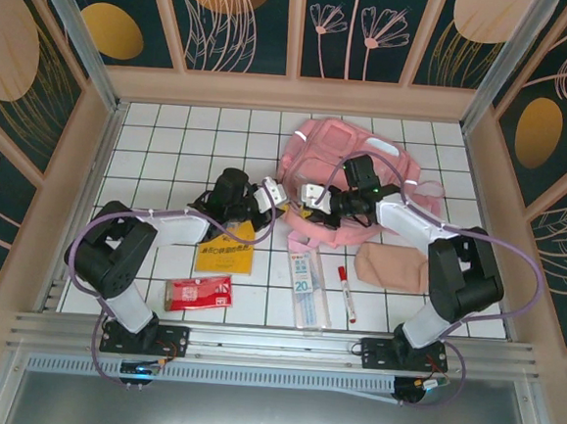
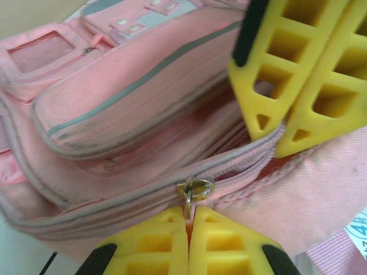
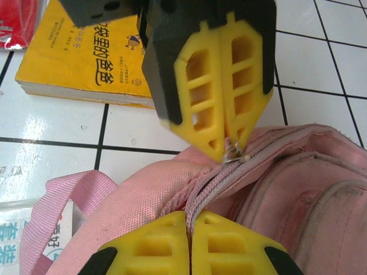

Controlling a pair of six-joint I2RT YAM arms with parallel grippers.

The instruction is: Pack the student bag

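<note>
The pink student bag lies at the back middle of the tiled table, and both grippers meet at its near left edge. My left gripper is shut on the metal zip pull; in the left wrist view its yellow fingers press together just below the slider. My right gripper is shut on the bag's zip edge, a little way along the zip from the slider. In the right wrist view the left gripper pinches the pull. The zip looks partly open.
In front of the bag lie a yellow book, a red packet, a clear ruler pack, a red marker and a beige-pink pouch. Patterned walls ring the table.
</note>
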